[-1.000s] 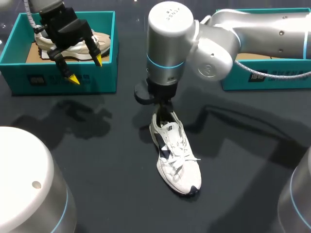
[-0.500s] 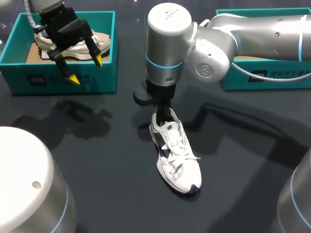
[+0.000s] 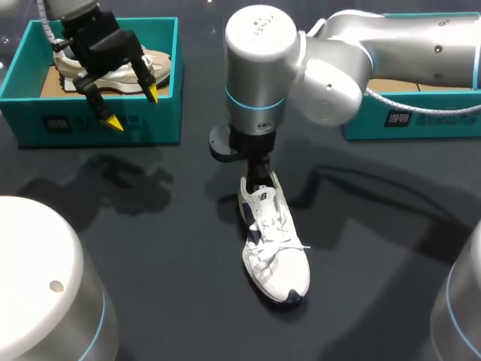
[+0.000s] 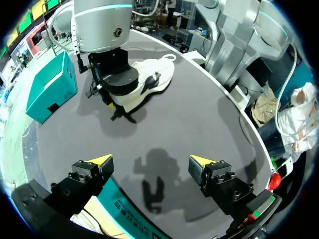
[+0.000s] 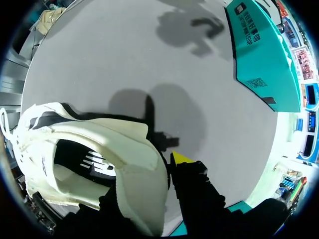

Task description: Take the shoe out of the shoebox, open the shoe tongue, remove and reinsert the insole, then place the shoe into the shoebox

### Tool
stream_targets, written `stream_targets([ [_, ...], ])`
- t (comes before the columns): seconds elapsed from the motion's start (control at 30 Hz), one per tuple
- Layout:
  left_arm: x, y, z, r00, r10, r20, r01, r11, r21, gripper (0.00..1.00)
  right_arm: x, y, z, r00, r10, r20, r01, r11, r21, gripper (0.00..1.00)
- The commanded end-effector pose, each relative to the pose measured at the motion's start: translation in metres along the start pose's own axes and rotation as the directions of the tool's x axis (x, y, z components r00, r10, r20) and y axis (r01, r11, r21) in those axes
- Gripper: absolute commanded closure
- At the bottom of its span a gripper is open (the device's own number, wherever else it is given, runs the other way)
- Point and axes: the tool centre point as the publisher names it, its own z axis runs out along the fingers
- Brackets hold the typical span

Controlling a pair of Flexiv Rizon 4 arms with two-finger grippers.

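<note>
The white shoe (image 3: 274,244) is being gripped at its heel by the right jaws on the table (image 3: 150,248); the left jaws are being held wide above the shoebox (image 3: 90,124).

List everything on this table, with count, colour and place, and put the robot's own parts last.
white shoe: one, white with dark navy patches, on the table's middle, toe toward the camera.
beige shoe: one, beige and white, inside the left shoebox.
left shoebox: one, teal, open, far left of the table.
right shoebox: one, teal, far right, partly hidden behind the right arm.
table: one, dark grey.
left gripper: one, black with yellow tips, fingers open, above the left shoebox's front wall.
right gripper: one, black, fingers pinching the white shoe's heel wall.
right arm: one, silver, reaching from the right to the middle.
</note>
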Motion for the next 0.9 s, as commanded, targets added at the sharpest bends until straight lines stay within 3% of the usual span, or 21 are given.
stream_targets([
  [0.03, 0.000, 0.000, 0.000, 1.000, 0.000, -0.001, 0.000, 1.000, -0.002, 0.00, 0.004, -0.024, -0.050, 0.999, 0.013, 0.032, -0.013, 1.000, 0.010, 1.00],
  [0.33, 0.000, 0.000, 0.000, 1.000, 0.000, -0.001, 0.000, 1.000, -0.002, 0.00, -0.016, -0.075, -0.117, 0.997, 0.052, 0.062, -0.054, 0.998, 0.033, 1.00],
  [0.8, 0.000, 0.000, 0.000, 1.000, 0.000, -0.001, 0.000, 1.000, -0.002, 0.00, -0.016, -0.075, -0.117, 0.997, 0.052, 0.062, -0.054, 0.998, 0.033, 1.00],
  [0.9, 0.000, 0.000, 0.000, 1.000, 0.000, -0.001, 0.000, 1.000, -0.002, 0.00, -0.023, -0.096, -0.129, 0.994, 0.072, 0.076, -0.077, 0.995, 0.063, 1.00],
])
